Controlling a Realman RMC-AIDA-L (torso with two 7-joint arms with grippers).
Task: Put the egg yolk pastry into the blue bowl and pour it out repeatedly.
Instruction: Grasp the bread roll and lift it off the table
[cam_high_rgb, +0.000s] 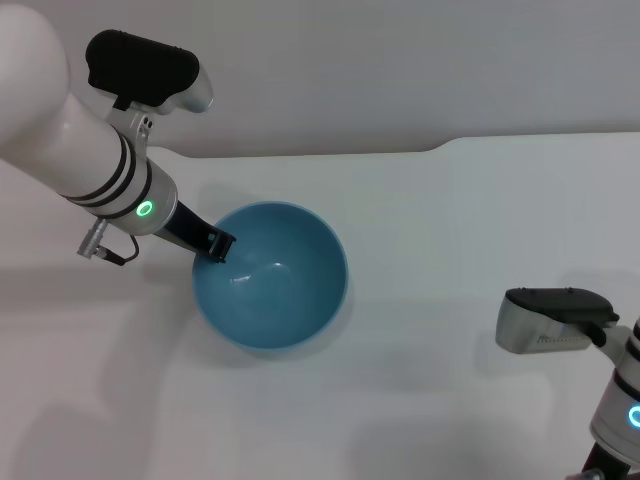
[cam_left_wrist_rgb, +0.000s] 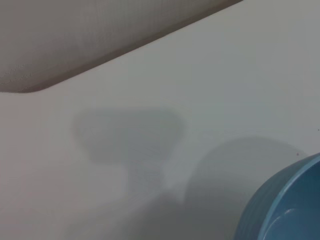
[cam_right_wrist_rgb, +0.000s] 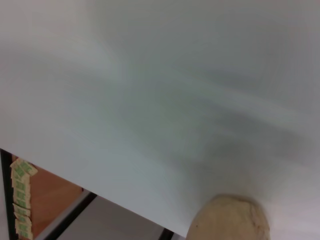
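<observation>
The blue bowl stands on the white table left of centre, and its inside shows nothing in it. My left gripper reaches down from the upper left and is shut on the bowl's left rim. The left wrist view catches only a part of the bowl's rim. The egg yolk pastry, a tan lumpy ball, shows close up in the right wrist view, by the table's edge; it is hidden in the head view. My right arm sits at the lower right, its fingers partly in view.
The white table stretches to the right of the bowl, with its back edge against a grey wall. Past the table's edge, the right wrist view shows an orange-brown surface below.
</observation>
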